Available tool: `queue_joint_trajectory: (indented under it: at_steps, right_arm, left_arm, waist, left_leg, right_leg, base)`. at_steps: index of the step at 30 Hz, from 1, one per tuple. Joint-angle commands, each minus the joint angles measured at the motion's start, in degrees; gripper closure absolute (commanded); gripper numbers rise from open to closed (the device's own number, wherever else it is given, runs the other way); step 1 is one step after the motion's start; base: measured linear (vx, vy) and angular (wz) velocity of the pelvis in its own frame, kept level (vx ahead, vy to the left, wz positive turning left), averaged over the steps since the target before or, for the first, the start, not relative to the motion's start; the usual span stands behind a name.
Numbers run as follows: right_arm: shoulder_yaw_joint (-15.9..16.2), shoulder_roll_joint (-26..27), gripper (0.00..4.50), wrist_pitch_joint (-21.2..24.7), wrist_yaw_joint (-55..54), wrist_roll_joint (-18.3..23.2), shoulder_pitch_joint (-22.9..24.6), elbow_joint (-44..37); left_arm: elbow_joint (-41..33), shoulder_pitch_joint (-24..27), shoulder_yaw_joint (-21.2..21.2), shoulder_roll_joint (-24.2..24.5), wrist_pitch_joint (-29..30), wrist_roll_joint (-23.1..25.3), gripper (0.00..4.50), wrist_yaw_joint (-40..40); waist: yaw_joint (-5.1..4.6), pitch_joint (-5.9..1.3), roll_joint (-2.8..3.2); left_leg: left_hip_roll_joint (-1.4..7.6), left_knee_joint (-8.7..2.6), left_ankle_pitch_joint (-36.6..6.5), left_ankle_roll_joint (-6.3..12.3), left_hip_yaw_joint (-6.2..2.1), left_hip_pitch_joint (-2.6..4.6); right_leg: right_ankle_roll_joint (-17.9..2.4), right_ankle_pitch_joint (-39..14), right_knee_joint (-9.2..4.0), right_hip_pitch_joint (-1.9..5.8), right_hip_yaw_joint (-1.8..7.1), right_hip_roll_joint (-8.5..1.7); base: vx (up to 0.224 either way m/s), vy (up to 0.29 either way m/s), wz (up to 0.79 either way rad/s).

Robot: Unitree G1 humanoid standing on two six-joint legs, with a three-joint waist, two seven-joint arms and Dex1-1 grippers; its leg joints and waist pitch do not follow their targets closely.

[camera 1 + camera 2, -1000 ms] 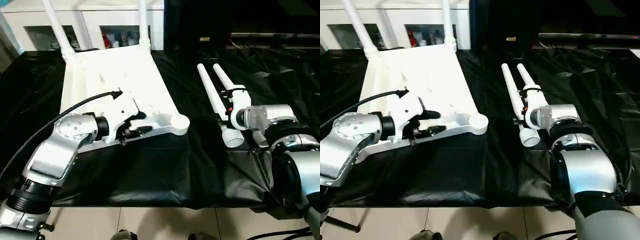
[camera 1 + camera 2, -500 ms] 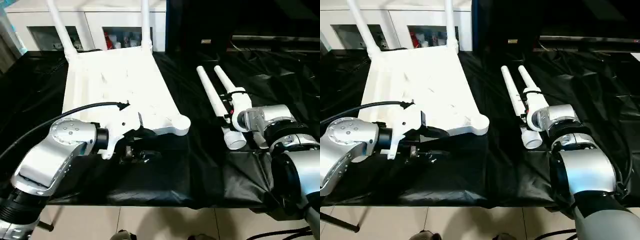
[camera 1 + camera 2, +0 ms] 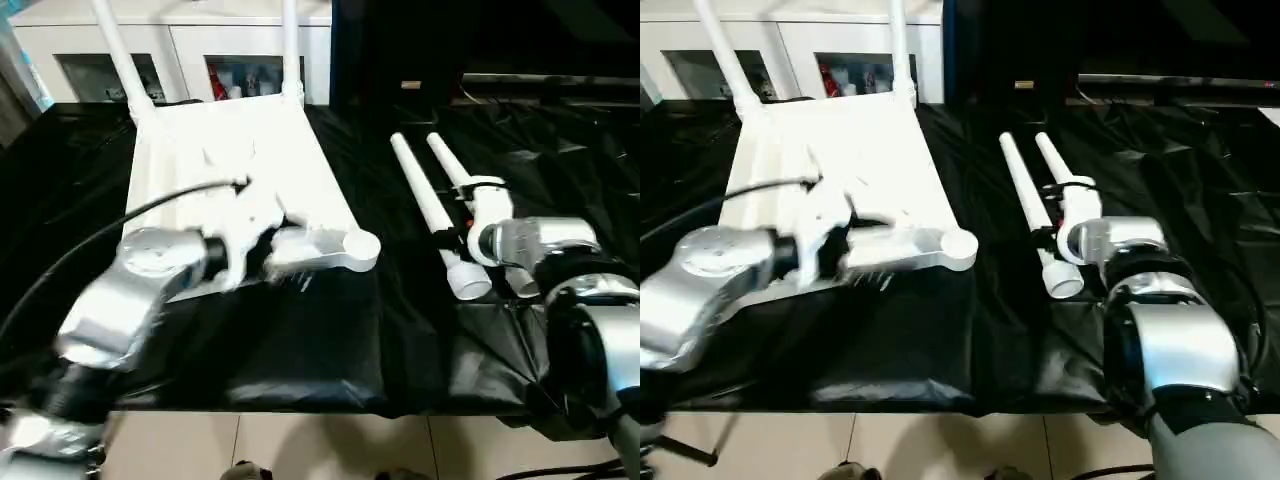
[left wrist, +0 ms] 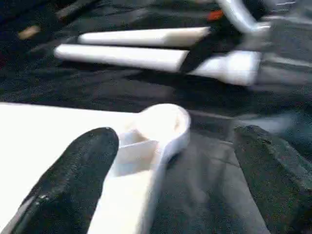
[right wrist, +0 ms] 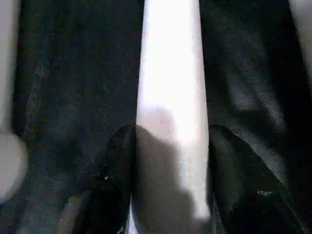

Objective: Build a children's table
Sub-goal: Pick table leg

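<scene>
Two grippers work nr the front edge of the work table (image 3: 300,350), which has a black cloth on it.

What could go wrong: the right gripper (image 5: 173,146) has the held leg (image 5: 170,73) more toward its fat end. The leg is smooth & round. If it gets lifted from there, I think the long thin end may dip, swing & bump the other loose leg (image 3: 425,205), or slip out. Also, nothing holds the tabletop (image 3: 230,150) now. A push on a socket could slide it on the slick cloth, & then the leg would miss the hole. The cloth is wrinkly too & could snag.

The left gripper (image 4: 175,146) has its fingers (image 4: 83,165) wide apart & holds nothing. The near right corner socket (image 3: 360,245) of the tabletop sits btwn them. One finger is right by the white edge, but I can't tell if it touches.

The right gripper's fingers sit on both sides of the held leg, tight against it. It looks clamped on.

The tabletop lies upside down on the left half of the work table & reaches to the back edge. The 2 loose legs lie side by side on the right half, thin ends to the back. At the far end, 2 standing legs (image 3: 115,50) stick up from the back corner sockets. So approx. half is done, I think.
</scene>
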Motion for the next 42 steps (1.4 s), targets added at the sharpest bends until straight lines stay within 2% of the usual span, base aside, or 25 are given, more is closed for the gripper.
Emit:
queue_joint_trajectory:
  at_steps: [1, 2, 3, 4, 5, 6, 7, 8, 9, 10, 12, 13, 14, 15, 16, 19, 20, 22, 24, 25, 26, 27, 37, 38, 42]
  right_arm:
    - [-3.79, -0.54, 2.64, -3.03, 3.8, 4.51, 0.51, -2.37]
    - [-4.39, -0.57, 2.65, -3.51, 4.69, 5.2, 0.67, -2.88]
    - [-5.39, -0.8, 2.65, -4.02, 9.24, 6.98, 1.6, -4.69]
    - [-5.39, -0.8, 2.65, -4.02, 9.24, 6.98, 1.6, -4.69]
    - [-5.51, -1.26, 2.65, -4.41, 15.66, 8.28, 3.51, -7.02]
    - [-5.62, -1.33, 2.66, -5.11, 17.94, 8.85, 4.45, -8.15]
    - [-5.89, -1.41, 2.66, -6.21, 22.63, 10.15, 6.45, -10.77]
    - [-5.89, -1.41, 2.66, -6.21, 22.63, 10.15, 6.45, -10.77]
    - [-6.16, -1.42, 2.66, -5.38, 29.56, 13.04, 9.69, -16.41]
    - [-6.34, -1.15, 2.66, -4.16, 33.35, 15.45, 11.9, -20.95]
    - [-6.37, -1.01, 2.66, -3.45, 35.01, 16.63, 12.97, -23.19]
    - [-5.6, -0.82, 2.66, 0.43, 38.48, 20.02, 16.18, -29.85]
    - [-5.6, -0.82, 2.66, 0.43, 38.48, 20.02, 16.18, -29.85]
    - [-4.14, -0.78, 2.66, 3.24, 41.13, 22.29, 18.6, -34.85]
    - [-3.93, -0.77, 2.66, 3.44, 41.49, 22.45, 18.86, -35.38]
    - [-3.17, -0.53, 2.66, 4.1, 42.91, 22.99, 20.09, -38.04]
    - [-3.04, -0.48, 2.66, 4.13, 42.97, 22.99, 20.36, -38.53]
    - [-1.93, -0.18, 2.66, 5.42, 43.26, 23.48, 22.98, -43.21]
    - [-1.66, -0.1, 2.66, 5.59, 43.18, 23.47, 23.34, -43.81]
    - [-1.12, 0.08, 2.66, 5.75, 43.12, 23.43, 23.78, -44.61]
    - [-0.86, 0.16, 2.66, 5.89, 43.09, 23.49, 23.99, -45.04]
    - [-0.21, 0.5, 2.66, 6.46, 42.8, 23.83, 24.53, -46.45]
    - [1.32, 2.08, 2.66, 7.3, 39.83, 24.01, 25.38, -50.08]
    - [1.34, 2.09, 2.66, 7.46, 39.74, 24.07, 25.44, -50.29]
    - [1.25, 2.08, 2.66, 7.68, 39.29, 24.18, 25.14, -50.22]
  left_arm:
    - [4.62, -3.72, 1.61, -3.24, 0.06, 1.8, 0.0, 6.46]
    - [5.71, -4.57, 2.08, -4.23, 0.25, 1.95, 0.0, 7.93]
    - [9.26, -8.46, 4.37, -7.36, 6.89, 0.64, 0.0, 11.48]
    - [9.26, -8.46, 4.37, -7.36, 6.89, 0.64, 0.0, 11.48]
    - [13.41, -13.23, 8.85, -11.32, 15.54, -4.44, 0.0, 13.32]
    - [14.69, -14.37, 9.99, -12.45, 15.96, -5.84, 0.0, 13.74]
    - [17.16, -16.21, 11.94, -14.54, 15.35, -8.41, 0.0, 14.32]
    - [17.16, -16.21, 11.94, -14.54, 15.35, -8.41, 0.0, 14.32]
    - [20.3, -18.48, 14.57, -17.31, 15.66, -12.86, 0.0, 13.75]
    - [22.05, -19.77, 15.73, -18.63, 15.96, -14.84, 0.0, 13.39]
    - [22.9, -20.39, 16.25, -19.24, 16.1, -15.7, 0.0, 13.28]
    - [26.46, -22.74, 18.13, -21.44, 16.39, -17.69, 0.0, 13.88]
    - [26.46, -22.74, 18.13, -21.44, 16.39, -17.69, 0.0, 13.88]
    - [30.4, -25.31, 20.59, -23.79, 17.14, -19.1, 0.0, 14.8]
    - [30.81, -25.68, 21.01, -24.11, 17.44, -19.07, 0.0, 14.82]
    - [31.86, -26.94, 22.44, -25.54, 18.71, -19.51, 0.0, 15.01]
    - [31.96, -27.09, 22.66, -25.7, 18.87, -20.0, 0.0, 15.08]
    - [32.3, -28.19, 23.89, -26.66, 19.91, -23.88, 0.0, 15.22]
    - [32.12, -28.16, 23.83, -26.72, 20.06, -24.13, 0.0, 15.06]
    - [31.92, -28.05, 23.81, -26.87, 20.33, -24.22, 0.0, 14.9]
    - [31.89, -28.03, 23.85, -26.96, 20.41, -24.17, 0.0, 14.86]
    - [31.82, -27.85, 23.79, -27.21, 20.4, -23.66, 0.0, 14.72]
    - [29.36, -26.78, 24.97, -26.89, 21.58, -26.45, 0.0, 14.47]
    - [29.29, -26.69, 25.11, -27.0, 21.61, -26.53, 0.27, 14.49]
    - [28.88, -26.32, 25.94, -27.66, 21.57, -26.95, 0.51, 15.51]
  waist:
    - [0.28, -5.27, -0.83]
    - [0.36, -5.23, -0.92]
    - [0.55, -5.43, -0.99]
    - [0.88, -5.46, -0.96]
    - [0.79, -5.37, -0.83]
    - [1.33, -5.43, -0.93]
    - [1.64, -5.36, -1.39]
    - [1.64, -5.36, -1.39]
    - [1.96, -5.58, -1.72]
    - [2.53, -5.62, -1.73]
    - [2.84, -5.77, -1.76]
    - [2.83, -5.74, -1.93]
    - [3.21, -5.78, -1.75]
    - [3.28, -5.57, -1.73]
    - [3.48, -5.58, -1.77]
    - [3.42, -5.18, -1.8]
    - [3.42, -5.18, -1.8]
    - [3.47, -5.1, -1.84]
    - [3.44, -5.2, -1.86]
    - [3.36, -5.22, -2.61]
    - [3.36, -5.22, -2.61]
    - [3.44, -5.22, -2.25]
    - [3.23, -5.19, -2.28]
    - [3.21, -5.17, -2.29]
    - [3.2, -5.25, -2.3]
  left_leg:
    - [0.24, -3.27, -11.83, 0.19, 0.0, 0.71]
    - [0.23, -3.16, -11.72, 0.41, 0.06, 0.72]
    - [0.32, -3.08, -10.32, 1.24, -0.05, 0.65]
    - [0.29, -2.86, -9.64, 1.56, -0.06, 0.73]
    - [0.12, -2.74, -9.37, 1.72, 0.21, 0.65]
    - [0.22, -2.63, -8.91, 2.43, 0.05, 0.7]
    - [-0.08, -2.54, -8.38, 3.58, 0.23, 0.38]
    - [-0.08, -2.54, -8.38, 3.58, 0.23, 0.38]
    - [-0.06, -2.42, -6.63, 4.92, 0.12, 0.26]
    - [-0.08, -2.26, -6.09, 6.2, 0.23, 0.56]
    - [0.11, -2.25, -5.31, 7.43, 0.08, 0.48]
    - [-0.15, -2.18, -4.87, 7.81, 0.1, 0.26]
    - [-0.02, -2.17, -5.27, 8.08, 0.2, 0.75]
    - [-0.03, -2.22, -5.89, 7.91, 0.14, 0.5]
    - [0.18, -2.29, -6.64, 7.54, 0.06, 0.73]
    - [0.26, -2.65, -9.13, 5.19, -0.14, 0.58]
    - [0.26, -2.65, -9.13, 5.19, -0.14, 0.58]
    - [0.27, -2.85, -9.74, 4.22, -0.3, 0.66]
    - [0.26, -2.95, -9.2, 4.16, -0.41, 0.53]
    - [0.21, -2.97, -9.05, 4.24, -0.36, 0.45]
    - [0.21, -2.97, -9.05, 4.24, -0.36, 0.45]
    - [0.27, -2.99, -8.48, 4.27, -0.48, 0.37]
    - [0.37, -3.12, -7.71, 4.33, -0.49, 0.45]
    - [0.32, -3.11, -7.77, 4.22, -0.46, 0.39]
    - [0.4, -3.12, -7.31, 4.33, -0.47, 0.4]
  right_leg:
    - [-14.52, -8.29, -3.3, 3.34, 1.19, -1.43]
    - [-14.39, -8.34, -3.41, 3.35, 1.26, -1.51]
    - [-14.85, -7.46, -3.29, 3.42, 1.17, -1.64]
    - [-15.15, -7.04, -3.09, 3.45, 1.17, -1.71]
    - [-15.44, -6.84, -2.98, 3.45, 1.16, -1.49]
    - [-15.9, -6.77, -3.19, 3.48, 1.15, -1.73]
    - [-16.04, -6.42, -3.37, 3.71, 1.08, -1.61]
    - [-16.04, -6.42, -3.37, 3.71, 1.08, -1.61]
    - [-16.63, -4.78, -3.13, 3.85, 0.98, -1.58]
    - [-16.61, -3.45, -3.17, 3.85, 1.09, -1.61]
    - [-17.05, -2.61, -2.99, 3.83, 0.95, -1.68]
    - [-16.89, -2.94, -3.06, 3.86, 0.87, -1.49]
    - [-16.66, -3.18, -3.3, 3.61, 0.97, -1.53]
    - [-16.22, -5.79, -3.65, 3.53, 0.8, -1.56]
    - [-15.97, -6.96, -3.69, 3.47, 0.83, -1.75]
    - [-13.84, -13.83, -4.45, 3.3, 0.66, -2.0]
    - [-13.84, -13.83, -4.45, 3.3, 0.66, -2.0]
    - [-12.46, -16.55, -4.75, 3.19, 0.68, -2.15]
    - [-12.27, -15.71, -4.67, 3.29, 0.64, -2.05]
    - [-11.93, -15.67, -4.75, 3.35, 0.61, -2.04]
    - [-11.93, -15.67, -4.75, 3.35, 0.61, -2.04]
    - [-11.63, -15.72, -4.68, 3.32, 0.69, -2.25]
    - [-12.18, -13.58, -4.48, 3.23, 0.78, -2.3]
    - [-12.06, -13.66, -4.52, 3.27, 0.78, -2.27]
    - [-12.21, -12.43, -4.44, 3.32, 0.81, -2.3]
  base:
    - [0.0, 0.0, 0.0]
    - [0.0, 0.0, 0.0]
    - [0.0, 0.0, 0.0]
    - [0.0, 0.0, 0.0]
    - [0.0, 0.0, 0.0]
    - [0.0, 0.0, 0.0]
    - [0.0, 0.0, 0.0]
    - [0.0, 0.0, 0.0]
    - [0.0, 0.0, 0.0]
    - [0.0, 0.0, 0.0]
    - [0.0, 0.0, 0.0]
    - [0.0, 0.0, 0.0]
    - [0.0, 0.0, 0.0]
    - [0.0, 0.0, 0.0]
    - [0.0, 0.0, 0.0]
    - [0.0, 0.0, 0.0]
    - [0.0, 0.0, 0.0]
    - [0.0, 0.0, 0.0]
    - [0.0, 0.0, 0.0]
    - [0.0, 0.0, 0.0]
    - [0.0, 0.0, 0.0]
    - [0.0, 0.0, 0.0]
    - [0.0, 0.0, 0.0]
    - [0.0, 0.0, 0.0]
    - [0.0, 0.0, 0.0]
